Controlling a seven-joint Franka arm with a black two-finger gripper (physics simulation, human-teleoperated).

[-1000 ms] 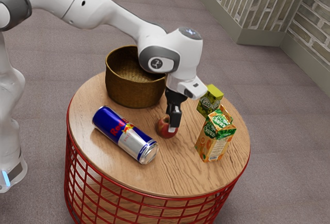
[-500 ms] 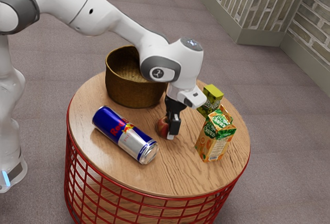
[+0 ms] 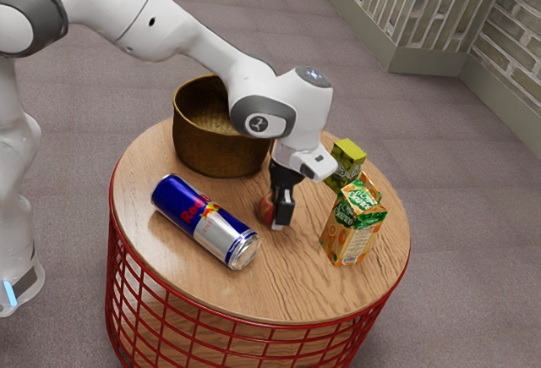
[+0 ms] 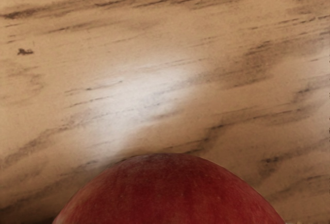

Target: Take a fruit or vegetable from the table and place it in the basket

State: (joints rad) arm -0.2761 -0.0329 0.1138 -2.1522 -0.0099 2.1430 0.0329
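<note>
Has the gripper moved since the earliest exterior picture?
Yes, downward: judged against the unmoved drink can, the gripper sits lower in the exterior view.

tabletop: wood, smooth, soft sheen | far basket: woven-looking, rough | can: glossy metal | apple: smooth skin, low sheen | carton at the exterior view's right: slick printed card | table frame: glossy red metal wire | floor: matt, carpet-like | far wall: rough brick

Red-wire-sided round wooden table; greyish carpet; pale wall, apparently brick.
</note>
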